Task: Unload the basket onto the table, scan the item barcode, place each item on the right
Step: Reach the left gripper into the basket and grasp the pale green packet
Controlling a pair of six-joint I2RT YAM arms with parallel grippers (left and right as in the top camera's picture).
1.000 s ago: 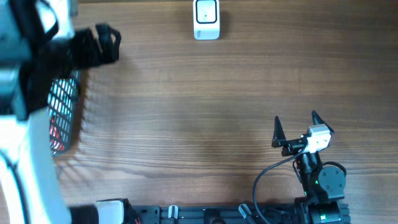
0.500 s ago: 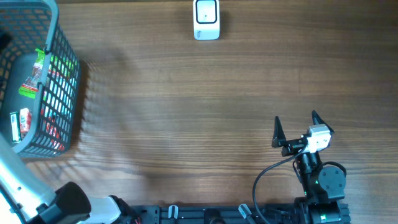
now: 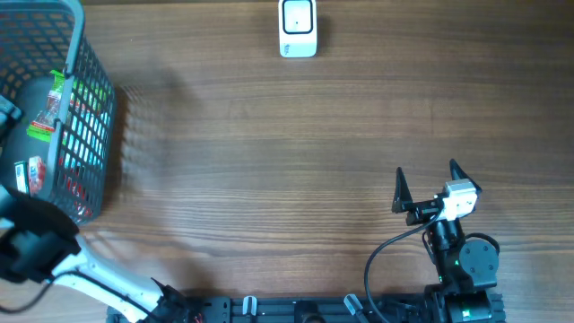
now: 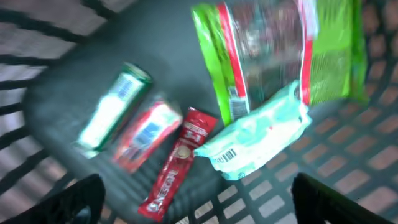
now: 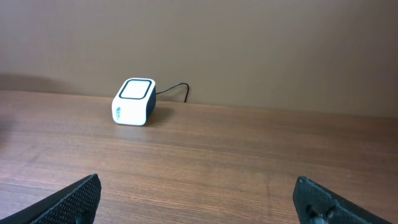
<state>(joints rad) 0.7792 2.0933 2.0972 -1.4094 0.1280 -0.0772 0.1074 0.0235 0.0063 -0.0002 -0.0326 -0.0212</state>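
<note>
Left gripper (image 4: 196,194): wrist view shows my jaws apart and empty above the grey wire-mesh basket (image 4: 56,37). On its floor lie a green snack bag (image 4: 280,50), a pale mint packet (image 4: 258,134) with its barcode facing up, a red sachet (image 4: 177,165) and two blurred tubes. Overhead: basket far left, white cube barcode scanner (image 3: 298,27) at the far edge of the brown wooden table (image 3: 269,161), right gripper (image 3: 428,182) spread wide near the front edge. Right wrist: jaws apart, empty, scanner well ahead.

Barcoded pale packet (image 4: 260,133) in basket (image 4: 112,43)
</note>
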